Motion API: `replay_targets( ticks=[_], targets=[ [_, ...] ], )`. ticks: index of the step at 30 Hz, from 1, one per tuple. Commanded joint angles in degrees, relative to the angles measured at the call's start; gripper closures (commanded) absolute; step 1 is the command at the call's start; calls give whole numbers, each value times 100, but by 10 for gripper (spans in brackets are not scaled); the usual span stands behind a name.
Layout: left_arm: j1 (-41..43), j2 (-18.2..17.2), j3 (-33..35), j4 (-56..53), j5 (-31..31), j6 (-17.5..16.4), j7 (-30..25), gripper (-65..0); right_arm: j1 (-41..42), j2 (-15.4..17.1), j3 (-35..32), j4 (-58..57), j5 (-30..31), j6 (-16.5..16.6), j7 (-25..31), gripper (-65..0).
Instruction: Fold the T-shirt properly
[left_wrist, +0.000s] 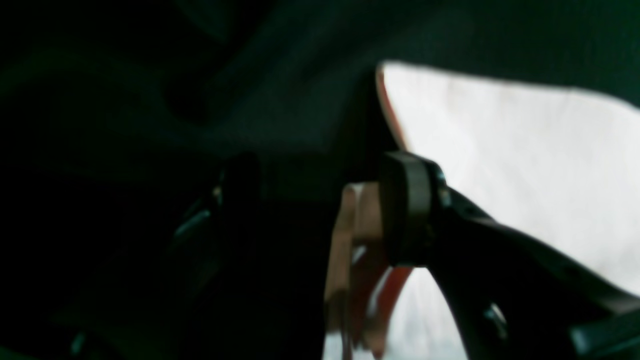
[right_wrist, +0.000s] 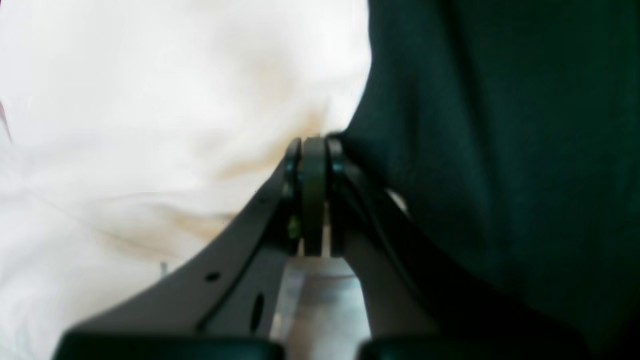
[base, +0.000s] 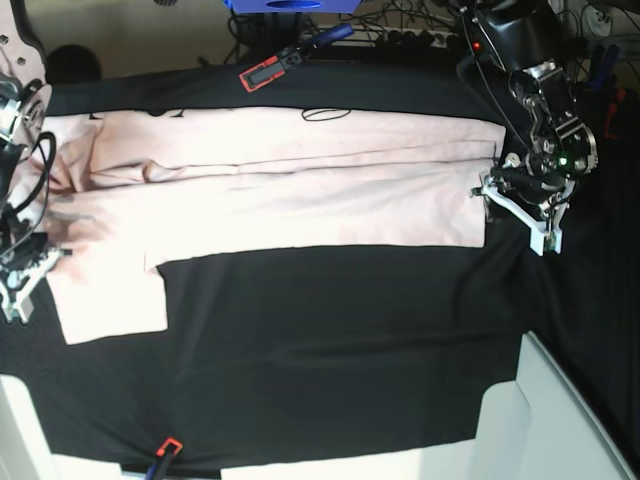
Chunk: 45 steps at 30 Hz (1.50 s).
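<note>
Black tablecloth (base: 330, 350) covers the table, with a pink T-shirt (base: 300, 190) spread along its far side.
Near edge is bare cloth; the right gripper (right_wrist: 314, 145) is pinched shut at the shirt's edge; the left gripper (base: 497, 188) sits at the shirt's other end with its jaws apart, so that end could slip and the fold go crooked; no writing can be read.

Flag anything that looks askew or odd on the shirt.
The T-shirt is folded into a long band, but one sleeve still sticks out toward the near edge at the base view's left, and that end is bunched and wrinkled. Nothing looks spilled or damaged.
</note>
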Motion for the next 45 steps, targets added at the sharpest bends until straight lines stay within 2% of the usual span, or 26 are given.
replay_targets(
  ticks=[1,11,23,30,39,45],
  targets=[
    [-193,-71,-4,67,-78,24,-119,-385,168,116,2,93,45,10,97,0],
    [-676,-98,48,-136,-16,24,-93,-385,160,125,2,93,45,10,89,0],
    [-676,-98,22,-795,-16,24,-128,-385,63,160,2,93,45,10,89,0],
    [-702,-54,48,-821,-69,24,-128,-383,54,160,2,93,45,10,89,0],
    [-1116,-71,57,-1568,-51,24,-146,-381,54,133,2,93,45,19,89,0],
    [-1168,-36,57,-1612,-60,24,-146,-378,54,142,2,93,45,19,89,0]
  ],
)
